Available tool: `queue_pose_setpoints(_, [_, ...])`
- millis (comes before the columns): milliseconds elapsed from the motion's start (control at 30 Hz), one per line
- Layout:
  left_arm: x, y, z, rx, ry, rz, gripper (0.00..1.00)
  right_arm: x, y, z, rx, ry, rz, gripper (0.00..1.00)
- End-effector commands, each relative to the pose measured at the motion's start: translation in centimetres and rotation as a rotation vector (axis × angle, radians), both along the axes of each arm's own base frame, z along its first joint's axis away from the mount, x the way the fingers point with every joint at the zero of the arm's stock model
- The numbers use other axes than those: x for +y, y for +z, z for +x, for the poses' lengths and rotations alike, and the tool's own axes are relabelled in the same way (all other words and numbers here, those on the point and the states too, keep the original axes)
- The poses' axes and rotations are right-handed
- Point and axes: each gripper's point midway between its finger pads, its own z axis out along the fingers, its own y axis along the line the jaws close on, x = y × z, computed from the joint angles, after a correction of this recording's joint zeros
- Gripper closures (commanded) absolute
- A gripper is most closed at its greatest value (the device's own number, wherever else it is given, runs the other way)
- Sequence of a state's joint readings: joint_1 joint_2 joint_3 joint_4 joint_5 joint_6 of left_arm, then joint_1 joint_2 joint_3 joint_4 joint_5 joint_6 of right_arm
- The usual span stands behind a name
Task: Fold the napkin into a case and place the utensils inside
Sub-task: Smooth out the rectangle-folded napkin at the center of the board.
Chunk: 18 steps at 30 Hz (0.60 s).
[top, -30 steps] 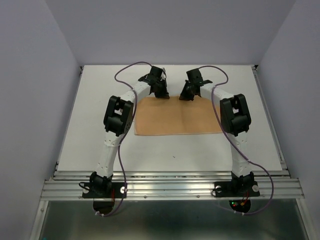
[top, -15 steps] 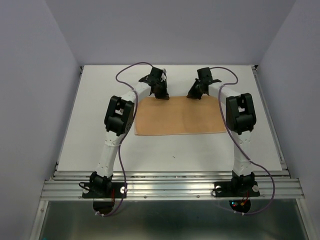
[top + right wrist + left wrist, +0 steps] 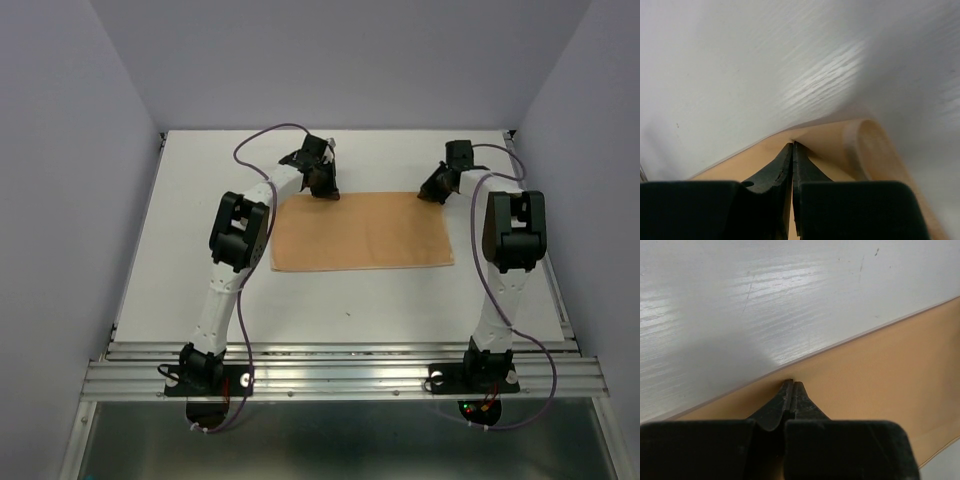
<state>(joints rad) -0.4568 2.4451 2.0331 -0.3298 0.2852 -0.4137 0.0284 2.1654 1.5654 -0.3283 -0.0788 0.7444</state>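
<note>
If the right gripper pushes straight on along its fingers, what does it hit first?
Probably the bare white table just beyond the napkin edge that the right gripper is pinching. Nothing else shows ahead in the wrist view, though how steeply it points is unclear.

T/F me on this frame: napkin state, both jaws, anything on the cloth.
1. The napkin lies spread on the table as a broad sheet, not a narrow case. True.
2. The left jaws hang wide open above the napkin's middle. False: they are closed on its far edge, about a third of the way along from the left end.
3. The right jaws are closed at the napkin's far right corner, where the cloth curls up. True.
4. A spoon lies on the napkin. False: nothing lies on it in any view.
</note>
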Motion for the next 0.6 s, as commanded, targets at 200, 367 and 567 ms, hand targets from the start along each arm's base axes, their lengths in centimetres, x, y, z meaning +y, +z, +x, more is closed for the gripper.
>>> queue_pose_setpoints(200, [2.7, 1.4, 0.0, -0.013, -0.002, 0.062, 1.00, -8.1, -2.3, -2.5, 0.075, -0.091, -0.092, 0.96])
queue_pose_setpoints(367, [6.2, 2.1, 0.3, -0.016, 0.045, 0.102, 1.00, -8.3, -3.8, -3.2, 0.107, -0.088, -0.085, 0.97])
queue_pose_setpoints(567, [11.7, 0.7, -0.2, 0.027, 0.131, 0.137, 1.00, -8.8, -4.6, -3.8, 0.124, -0.096, -0.088, 0.97])
